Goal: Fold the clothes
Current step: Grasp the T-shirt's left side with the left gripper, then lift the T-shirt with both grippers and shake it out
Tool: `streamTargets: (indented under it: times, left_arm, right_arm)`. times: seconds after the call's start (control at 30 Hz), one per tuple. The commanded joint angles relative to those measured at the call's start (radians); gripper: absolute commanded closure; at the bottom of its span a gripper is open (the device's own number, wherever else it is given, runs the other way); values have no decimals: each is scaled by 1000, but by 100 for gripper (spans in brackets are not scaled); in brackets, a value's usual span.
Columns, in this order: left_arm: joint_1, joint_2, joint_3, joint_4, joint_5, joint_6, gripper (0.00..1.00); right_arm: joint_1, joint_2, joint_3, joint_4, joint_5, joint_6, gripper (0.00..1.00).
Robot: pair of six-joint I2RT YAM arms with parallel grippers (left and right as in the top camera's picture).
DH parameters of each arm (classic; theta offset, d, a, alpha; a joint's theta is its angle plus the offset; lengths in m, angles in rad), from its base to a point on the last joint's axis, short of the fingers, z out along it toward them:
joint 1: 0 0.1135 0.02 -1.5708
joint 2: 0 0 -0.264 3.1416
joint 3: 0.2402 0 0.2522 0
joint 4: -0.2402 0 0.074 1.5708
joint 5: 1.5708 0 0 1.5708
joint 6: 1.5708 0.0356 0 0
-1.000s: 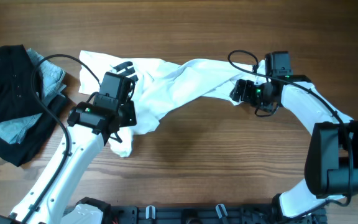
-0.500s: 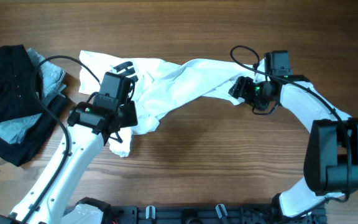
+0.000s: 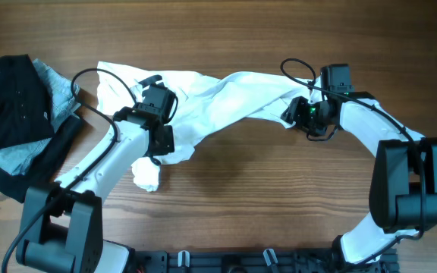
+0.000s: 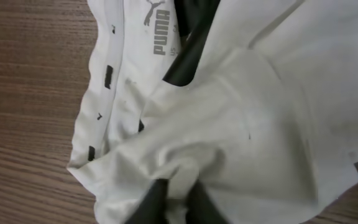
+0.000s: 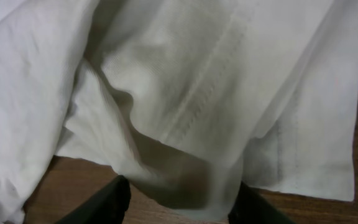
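Observation:
A white Puma shirt (image 3: pixel 218 98) lies crumpled across the middle of the table, its black-trimmed neck (image 4: pixel 188 53) towards the left. My left gripper (image 3: pixel 161 142) is shut on a fold of the shirt near its lower left edge; in the left wrist view the fingers (image 4: pixel 178 198) pinch the white cloth. My right gripper (image 3: pixel 291 113) is at the shirt's right end. In the right wrist view its fingers (image 5: pixel 180 200) stand wide apart, with a hanging hemmed fold of the shirt (image 5: pixel 185 124) between them.
A pile of black and grey clothes (image 3: pixel 14 106) lies at the left edge. A bunched white part of the shirt (image 3: pixel 146 174) lies below the left arm. Bare wooden table (image 3: pixel 279 197) shows in front.
My left arm has come down, with the gripper still on the shirt, uncovering the bunched white part below it. My right gripper has shifted only slightly.

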Motion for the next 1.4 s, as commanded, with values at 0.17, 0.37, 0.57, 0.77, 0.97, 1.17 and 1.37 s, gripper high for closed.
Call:
streamTargets:
  times: [0.17, 0.37, 0.57, 0.77, 0.97, 1.17, 1.37]
  left_arm:
    - [4, -99, 36, -42, -47, 0, 96]
    - [53, -292, 137, -53, -68, 0, 96]
    - [178, -473, 153, 68, -68, 0, 96]
    - [318, -552, 153, 142, -62, -5, 96]
    - [353, -542, 153, 149, 23, -5, 96]
    - [353, -542, 156, 209, 98, 4, 96]
    - [353, -542, 310, 148, 127, 119, 96]
  right_arm:
    - [5, 1, -9, -26, 3, 1, 96]
    - [-66, -140, 77, -150, 151, -43, 96]
    - [-182, -323, 235, -242, 301, -154, 96]
    - [-233, -367, 241, -301, 412, -210, 96]
    - [-233, -363, 242, -311, 417, -206, 96]
    - [-233, -383, 267, -314, 351, -207, 96]
    - [-233, -485, 465, -387, 289, -233, 96]
